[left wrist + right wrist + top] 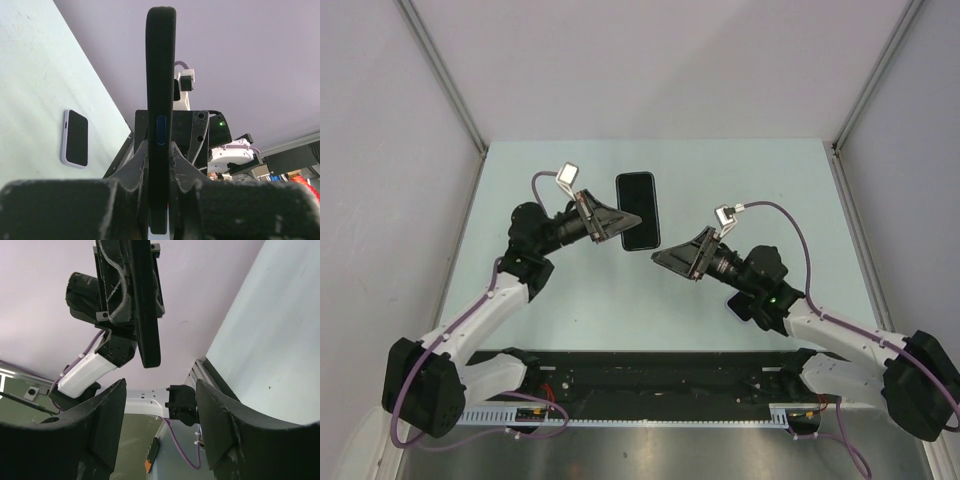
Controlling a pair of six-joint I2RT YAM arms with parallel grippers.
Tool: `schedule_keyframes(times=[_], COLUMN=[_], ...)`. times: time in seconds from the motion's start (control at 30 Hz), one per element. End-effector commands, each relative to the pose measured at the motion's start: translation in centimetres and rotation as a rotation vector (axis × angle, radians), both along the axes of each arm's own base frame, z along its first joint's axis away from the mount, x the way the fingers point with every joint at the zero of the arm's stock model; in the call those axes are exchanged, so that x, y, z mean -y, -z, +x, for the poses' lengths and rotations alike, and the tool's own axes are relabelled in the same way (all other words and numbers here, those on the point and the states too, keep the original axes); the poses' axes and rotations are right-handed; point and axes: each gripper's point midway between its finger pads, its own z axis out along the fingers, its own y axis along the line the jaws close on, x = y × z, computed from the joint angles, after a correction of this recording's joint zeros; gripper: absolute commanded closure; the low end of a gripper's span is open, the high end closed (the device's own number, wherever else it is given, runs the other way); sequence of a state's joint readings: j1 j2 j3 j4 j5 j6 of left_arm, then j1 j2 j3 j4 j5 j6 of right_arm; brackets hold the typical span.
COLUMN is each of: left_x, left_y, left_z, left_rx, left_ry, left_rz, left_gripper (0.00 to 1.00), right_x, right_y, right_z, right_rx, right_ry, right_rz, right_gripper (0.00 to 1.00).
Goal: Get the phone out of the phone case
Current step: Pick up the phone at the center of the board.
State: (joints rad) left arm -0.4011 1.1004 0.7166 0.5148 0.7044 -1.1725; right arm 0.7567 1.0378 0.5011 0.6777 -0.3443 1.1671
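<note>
Pinching a slim, matte-black, round-edged phone case (160,75) edge-on, left jaws; right jaws apart, empty.

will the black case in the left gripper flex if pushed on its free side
Probably little: the black case stands straight out of the left gripper, with no sag. Clamped only at one side, it may pivot or slip.

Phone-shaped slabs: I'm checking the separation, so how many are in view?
2. A black slab is clamped in the left claw, above the table; a lavender-rimmed slab lies flat on it. Whether that is phone or empty case, I cannot tell.
</note>
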Motion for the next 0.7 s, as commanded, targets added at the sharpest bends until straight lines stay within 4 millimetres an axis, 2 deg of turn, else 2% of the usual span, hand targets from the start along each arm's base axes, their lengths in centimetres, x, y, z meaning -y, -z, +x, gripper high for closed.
schedule_keyframes(times=[0.0,0.07,0.17,0.43,0.47,0.53,0.57,0.6,0.67], left_x=[-0.9,-0.9,-1.0,-1.2,-1.3,-1.3,-1.5,-1.5,-1.8], left_y=[-4.7,-4.7,-4.8,-4.2,-4.2,-4.2,-4.4,-4.7,-5.3], left_z=[-0.7,-0.9,-1.0,-1.0,-1.0,-1.0,-1.1,-1.3,-1.6], left_rx=[0.121,0.126,0.130,0.114,0.113,0.117,0.127,0.148,0.176], left_ry=[-0.020,-0.014,-0.019,-0.020,-0.023,-0.025,-0.026,-0.026,-0.029], left_rz=[-0.099,-0.108,-0.113,-0.115,-0.116,-0.116,-0.118,-0.124,-0.134], left_gripper=[1.00,1.00,1.00,1.00,1.00,1.00,1.00,1.00,0.97], right_x=[-0.2,-0.4,-0.8,-1.3,-1.5,-1.6,-1.7,-1.9,-2.1], right_y=[-3.8,-4.9,-5.1,-6.9,-6.7,-7.0,-6.8,-6.3,-5.9], right_z=[0.5,0.6,1.3,3.2,3.2,3.1,3.2,3.3,3.2], right_rx=[0.099,0.119,0.123,0.127,0.116,0.121,0.105,0.087,0.083], right_ry=[0.015,0.011,0.019,0.024,0.012,0.001,-0.003,-0.006,-0.010], right_rz=[0.115,0.140,0.138,0.217,0.223,0.244,0.244,0.232,0.221], right_gripper=[0.39,0.39,0.42,0.55,0.58,0.77,0.93,1.00,1.00])
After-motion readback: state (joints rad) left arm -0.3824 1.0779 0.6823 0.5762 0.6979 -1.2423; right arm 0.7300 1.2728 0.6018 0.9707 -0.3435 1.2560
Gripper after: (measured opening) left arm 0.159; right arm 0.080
